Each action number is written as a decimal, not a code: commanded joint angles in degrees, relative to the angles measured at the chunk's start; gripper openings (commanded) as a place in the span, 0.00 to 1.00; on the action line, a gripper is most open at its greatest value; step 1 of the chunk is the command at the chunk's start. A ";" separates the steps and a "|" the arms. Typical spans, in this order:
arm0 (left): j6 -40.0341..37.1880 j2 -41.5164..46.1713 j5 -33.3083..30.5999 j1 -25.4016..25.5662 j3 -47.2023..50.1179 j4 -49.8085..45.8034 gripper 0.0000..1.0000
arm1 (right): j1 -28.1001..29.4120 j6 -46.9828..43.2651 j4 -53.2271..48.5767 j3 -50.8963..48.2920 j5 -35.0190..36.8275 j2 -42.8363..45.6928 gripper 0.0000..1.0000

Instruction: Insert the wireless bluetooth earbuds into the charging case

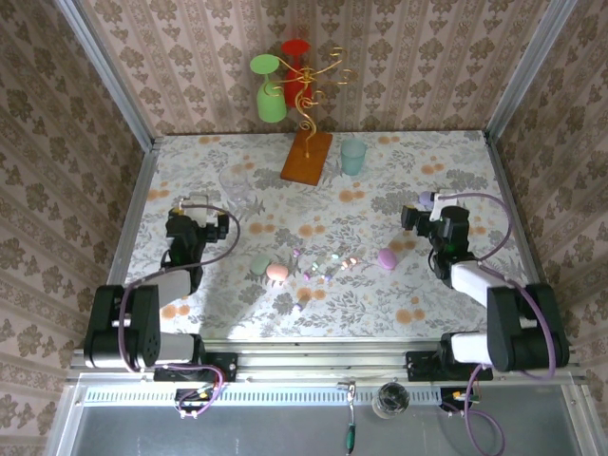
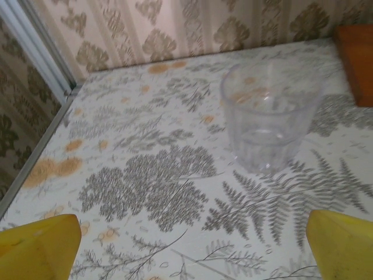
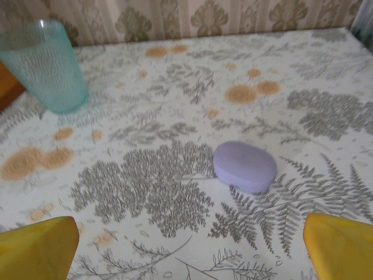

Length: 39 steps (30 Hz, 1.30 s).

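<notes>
Two arms at the bench (image 1: 190,161), run by me from a distance: the left claw (image 1: 185,214) and the right claw (image 1: 425,215) both stand spread wide and hold nothing, and both face the far edge.

The wireless earbuds (image 1: 332,258) lie loose on the cloth in a thin scatter at mid-bench. Its long axis runs left to right, parallel to the near edge. They sit between the two arms and nearer the near edge than either claw, so either arm would have to swing inward and back toward me to reach them. I judge the right claw slightly nearer the scatter.

I count four cases:
- The green case (image 1: 259,264) and the pink case (image 1: 277,272) touch or nearly touch at the scatter's left end, on the left arm's side.
- The mauve case (image 1: 387,258) lies at its right end.
- The lavender case (image 3: 245,166) lies just ahead of the right claw with its long side across the fingers (image 3: 38,248), and it looks shut.

The buds are too small to count firmly; I make out roughly half a dozen or more.

Toward the far edge there is one clear tumbler (image 2: 271,116) ahead of the left claw, one teal cup (image 3: 44,64), and one wooden stand (image 1: 307,157) hung with two goblets.
</notes>
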State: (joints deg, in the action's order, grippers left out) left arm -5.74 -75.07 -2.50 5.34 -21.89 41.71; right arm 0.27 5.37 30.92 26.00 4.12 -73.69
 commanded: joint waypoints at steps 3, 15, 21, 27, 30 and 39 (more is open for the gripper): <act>-5.30 7.57 -4.49 5.43 -4.73 -14.51 1.00 | 0.25 6.34 -17.22 4.15 2.63 8.37 1.00; 11.37 13.06 -6.33 17.58 -16.46 -43.27 1.00 | 6.58 6.32 -30.45 5.11 -18.97 18.87 1.00; 20.97 14.06 -0.50 13.86 -16.93 -47.69 1.00 | 22.34 -5.28 -31.51 7.95 -18.23 15.59 1.00; 31.00 16.67 7.76 5.46 -13.79 -46.72 1.00 | 33.24 -10.05 -26.79 13.42 -22.27 4.89 1.00; 33.38 18.09 10.13 2.49 -12.45 -46.59 1.00 | 38.90 -14.28 -27.47 18.57 -21.07 -2.57 1.00; 32.60 21.61 10.54 0.37 -10.24 -47.19 1.00 | 46.89 -24.13 -31.45 34.44 -17.57 -25.72 0.96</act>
State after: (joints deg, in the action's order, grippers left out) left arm 26.04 -54.52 6.70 6.26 -32.97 -4.71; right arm 46.54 -13.52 2.50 56.27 -14.13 -94.87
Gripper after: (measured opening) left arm 0.999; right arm 0.969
